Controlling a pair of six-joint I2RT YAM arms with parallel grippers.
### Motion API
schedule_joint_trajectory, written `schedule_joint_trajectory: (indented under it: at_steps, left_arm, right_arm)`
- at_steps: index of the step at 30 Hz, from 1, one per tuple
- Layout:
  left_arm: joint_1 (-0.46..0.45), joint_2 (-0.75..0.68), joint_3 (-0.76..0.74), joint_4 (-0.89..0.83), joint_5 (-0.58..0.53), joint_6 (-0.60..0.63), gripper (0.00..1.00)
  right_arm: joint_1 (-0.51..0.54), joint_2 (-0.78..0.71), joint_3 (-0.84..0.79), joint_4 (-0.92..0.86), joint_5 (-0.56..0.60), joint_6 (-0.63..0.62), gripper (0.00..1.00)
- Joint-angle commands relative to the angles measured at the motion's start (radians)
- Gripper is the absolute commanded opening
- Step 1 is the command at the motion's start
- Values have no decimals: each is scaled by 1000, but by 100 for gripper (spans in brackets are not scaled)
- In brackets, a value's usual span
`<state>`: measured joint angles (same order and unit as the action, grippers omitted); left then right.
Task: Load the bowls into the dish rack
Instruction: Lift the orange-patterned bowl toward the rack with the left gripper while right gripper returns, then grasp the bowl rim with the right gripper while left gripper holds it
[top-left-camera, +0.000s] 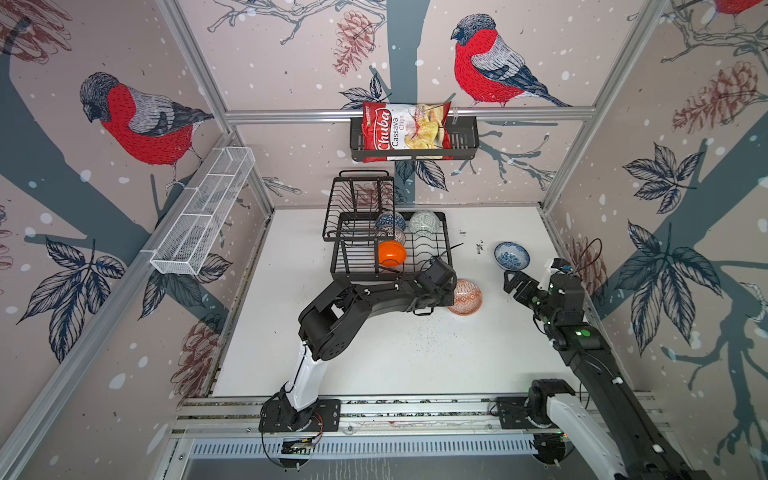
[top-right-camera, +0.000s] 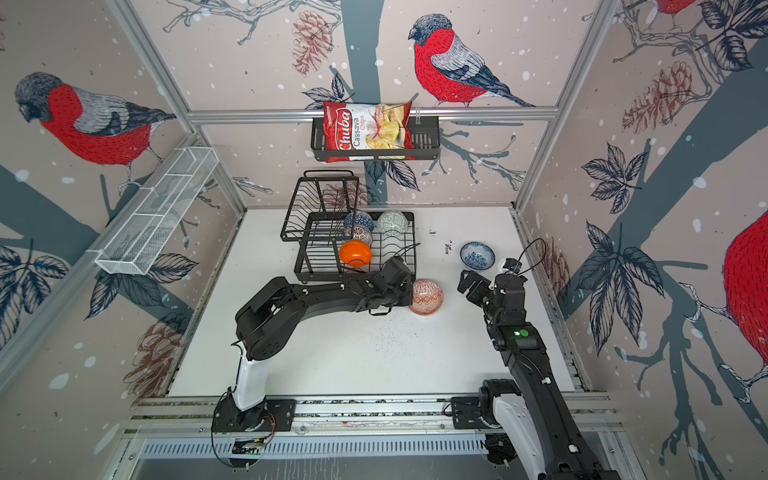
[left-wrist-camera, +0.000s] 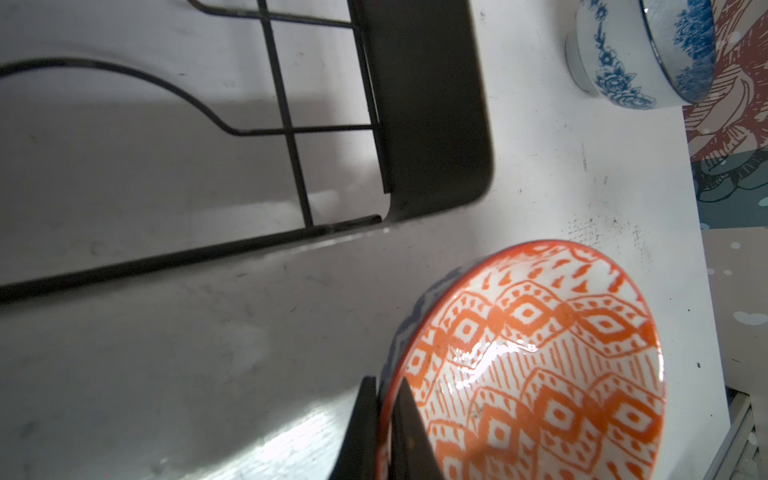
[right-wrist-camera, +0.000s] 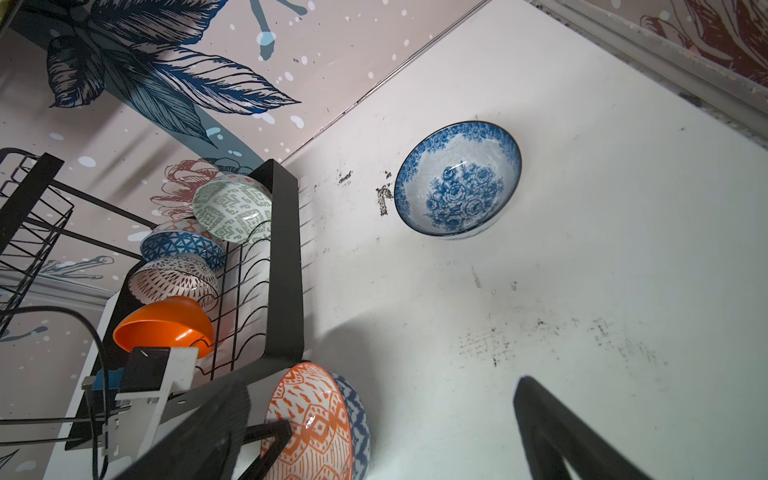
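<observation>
Here, in both top views, the dish rack (top-left-camera: 448, 241) stands at the back of the white counter (top-left-camera: 395, 353), below a black wall basket (top-left-camera: 465, 139) that holds a chips bag (top-left-camera: 405, 131). Four bowls lie tipped in the rack's lower tray. The dark blue geometric bowl (top-left-camera: 387, 219), the black-white radial bowl (top-left-camera: 398, 236) and the plain orange bowl (top-left-camera: 391, 253) form a row from back to front. The grey-green patterned bowl (top-left-camera: 424, 223) lies beside the first of these, at the back. The left arm (top-left-camera: 374, 297) reaches across to the rack's near right corner, where the orange-white patterned bowl (top-left-camera: 467, 297) sits tilted, outside the rack. The blue-white floral bowl (top-right-camera: 477, 255) stands upright on the counter well to the right of the rack. The right arm (top-right-camera: 505, 303) ends just in front of it, apart from it. In the left wrist view, the left jaws are pinching the rim of the orange-white patterned bowl (left-wrist-camera: 540, 353), one dark finger (left-wrist-camera: 359, 436) outside the wall and one inside. The rack's black corner band (left-wrist-camera: 436, 124) and the floral bowl (left-wrist-camera: 623, 62) lie beyond. In the right wrist view, the right jaws are spread wide with nothing between them, and one finger (right-wrist-camera: 557, 436) shows above bare counter. The floral bowl (right-wrist-camera: 457, 178) lies ahead with its mouth up. The orange-white bowl (right-wrist-camera: 311, 419) stands nearly on edge beside the rack's corner. Whether it touches the counter cannot be told.
</observation>
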<state>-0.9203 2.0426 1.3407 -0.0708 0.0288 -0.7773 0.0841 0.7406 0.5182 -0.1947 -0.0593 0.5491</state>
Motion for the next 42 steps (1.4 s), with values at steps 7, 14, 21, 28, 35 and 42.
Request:
schedule_joint_trajectory:
  at_steps: [7,14,21,28,35,42]
  left_arm:
    - [-3,-72,-25,55,-14,39,0]
    - [-2,-171,-22,90,-94,88,0]
    - [-3,-245,2,121,-200,134,0]
    - [-12,-340,-46,353,-515,271,0]
    - [-12,-311,-50,618,-728,486,0]
    - [-15,-268,-73,877,-790,678,0]
  right_arm:
    - [-9,-2,0,24,-23,-4,100]
    - [-15,9,51,17,-61,36,100]
    - [-23,78,221,-52,-53,115,100]
    - [-14,170,329,135,-271,354,100]
    - [107,217,441,237,-232,508,100]
    - [270,296,485,359,-200,620,100]
